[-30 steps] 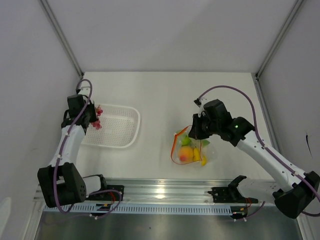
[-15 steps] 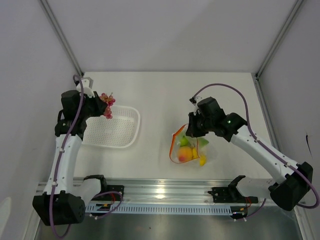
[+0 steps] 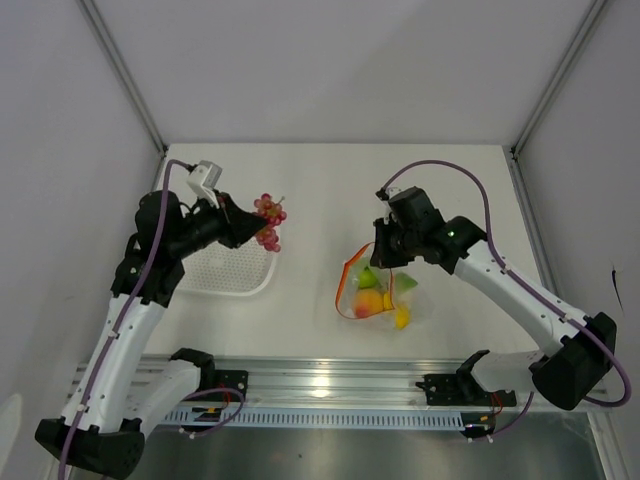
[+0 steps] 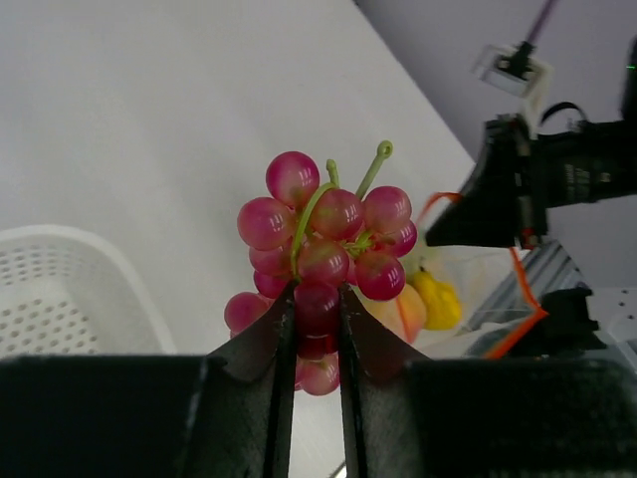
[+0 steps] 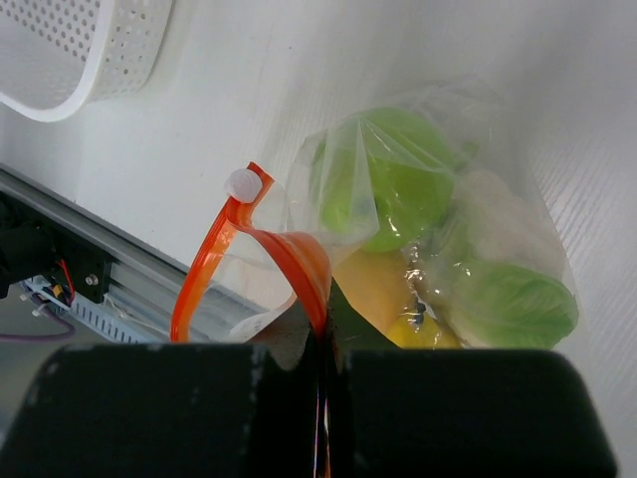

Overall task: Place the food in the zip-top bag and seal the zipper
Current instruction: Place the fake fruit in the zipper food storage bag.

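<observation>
The step in hand is judged to be the transfer of the last fruit. The bunch of grapes [image 4: 323,249] is clamped in the left tool [image 4: 317,299] and held in the air at centre-left of the overhead view, just past the right rim of the white basket [image 3: 240,270]; no fruit is seen in the basket's visible part. The zip-top bag [image 3: 385,298] lies on the surface [image 3: 320,190] right of centre; its mouth is held up by the right tool [image 5: 323,344], pinched together on the zipper [image 5: 214,274]. Inside are seen a green apple [image 5: 388,189], a peach [image 3: 368,303] and a yellow piece [image 3: 402,320] — the rest is hard to tell through the plastic. Next, the grapes would need to be brought over the mouth and released inside — then the zipper pressed shut along its length.
</observation>
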`<state>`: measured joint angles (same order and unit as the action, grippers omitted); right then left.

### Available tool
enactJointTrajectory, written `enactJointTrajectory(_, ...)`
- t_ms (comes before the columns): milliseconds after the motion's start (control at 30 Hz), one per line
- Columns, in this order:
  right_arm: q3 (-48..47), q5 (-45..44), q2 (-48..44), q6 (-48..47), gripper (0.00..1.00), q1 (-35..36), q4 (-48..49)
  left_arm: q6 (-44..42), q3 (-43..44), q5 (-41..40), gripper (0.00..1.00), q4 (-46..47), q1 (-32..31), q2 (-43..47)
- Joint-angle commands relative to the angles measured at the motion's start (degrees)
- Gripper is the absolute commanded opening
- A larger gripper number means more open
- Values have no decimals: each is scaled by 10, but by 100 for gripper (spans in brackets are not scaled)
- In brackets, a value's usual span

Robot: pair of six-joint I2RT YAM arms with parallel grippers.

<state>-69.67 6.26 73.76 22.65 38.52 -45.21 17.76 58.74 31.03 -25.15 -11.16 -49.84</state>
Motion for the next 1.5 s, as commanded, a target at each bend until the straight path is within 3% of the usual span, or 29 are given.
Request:
enactJointTrajectory(0, -35, -15, 3, 12, 0, 3, -4, 75, 4, 43, 22, 67, -41, 28)
enactJointTrajectory(167, -39, -21, 1, 20, 0, 3, -13, 134, 11, 54, 22, 121, -124, 16)
enactJointTrajectory(400, -36, -20, -14, 43, 0, 3, -8, 256, -40, -33, 22, 221, -227, 17)
enactJointTrajectory(833, -26, 7, -50, 100, 0, 3, 21, 378, -137, -97, 21, 464, -317, -44)
enactJointTrajectory(1267, -12, 22, -76, 135, 0, -16, 40, 395, -165, -110, 23, 506, -381, -117)
enactJointTrajectory(1467, -13, 33, -87, 137, 0, -34, 42, 386, -176, -130, 39, 480, -403, -150)
